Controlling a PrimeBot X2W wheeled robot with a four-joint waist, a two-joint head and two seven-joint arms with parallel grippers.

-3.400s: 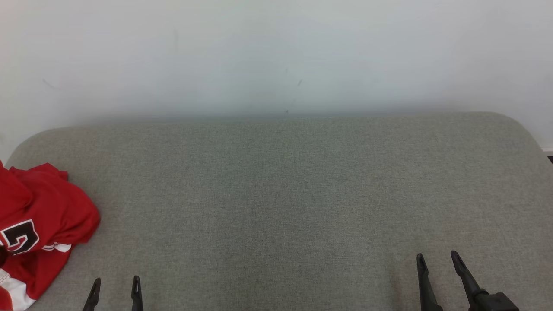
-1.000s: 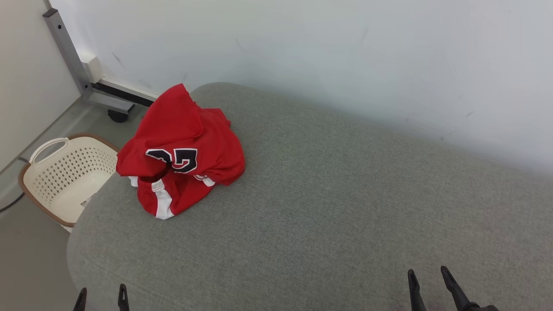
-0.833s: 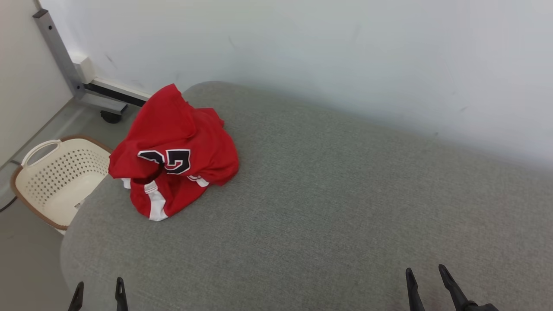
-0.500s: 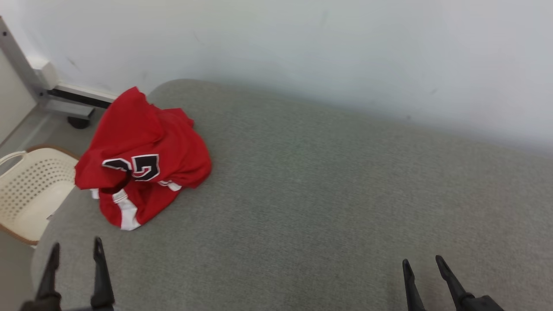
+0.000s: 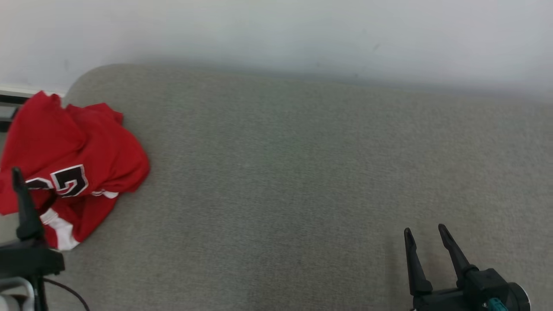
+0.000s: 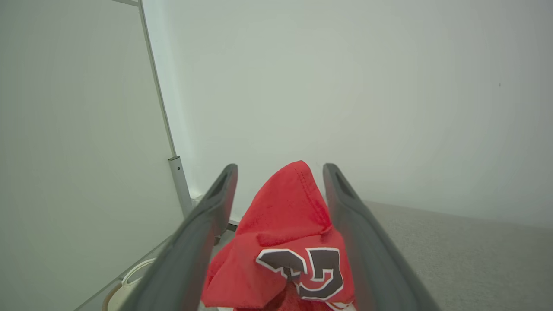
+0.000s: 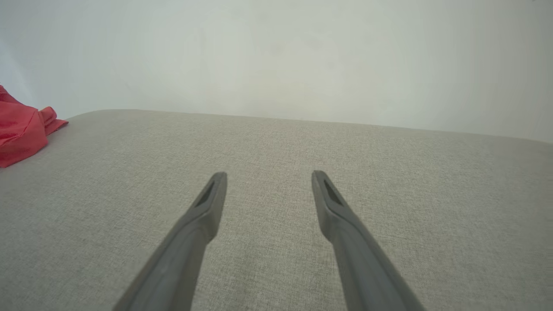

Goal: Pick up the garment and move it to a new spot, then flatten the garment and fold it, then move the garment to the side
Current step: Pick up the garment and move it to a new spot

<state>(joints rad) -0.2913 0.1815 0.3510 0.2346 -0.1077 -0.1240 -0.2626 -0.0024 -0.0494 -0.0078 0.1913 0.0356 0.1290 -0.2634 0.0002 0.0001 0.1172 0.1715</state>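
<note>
Since the earlier head view the camera has swung, so the heap now sits at that view's left edge, and the left gripper [image 6: 280,168] has reached forward until one dark finger [image 5: 19,203] stands in front of the cloth. Its jaws are wide apart and hold nothing. In the left wrist view the two fingers frame the crumpled red jersey garment with white trim and dark white-edged numerals [image 5: 82,147]. Whether a finger touches the cloth cannot be told.

The right gripper [image 5: 424,229] hovers low over bare fabric at the lower right, well apart from the garment, with its jaws also spread and empty.

The garment lies bunched at the left end of the grey fabric-covered counter with rounded corners [image 5: 302,172], close to the far left corner. Its long axis runs from far to near: a folded peak rises at the far end, the numerals face the robot, and the white-striped hem lies at the near end.

A grey metal post [image 6: 179,185] stands left of the heap, with a pale basket rim [image 6: 129,276] below it. A plain white wall [image 5: 276,30] runs behind the counter.
</note>
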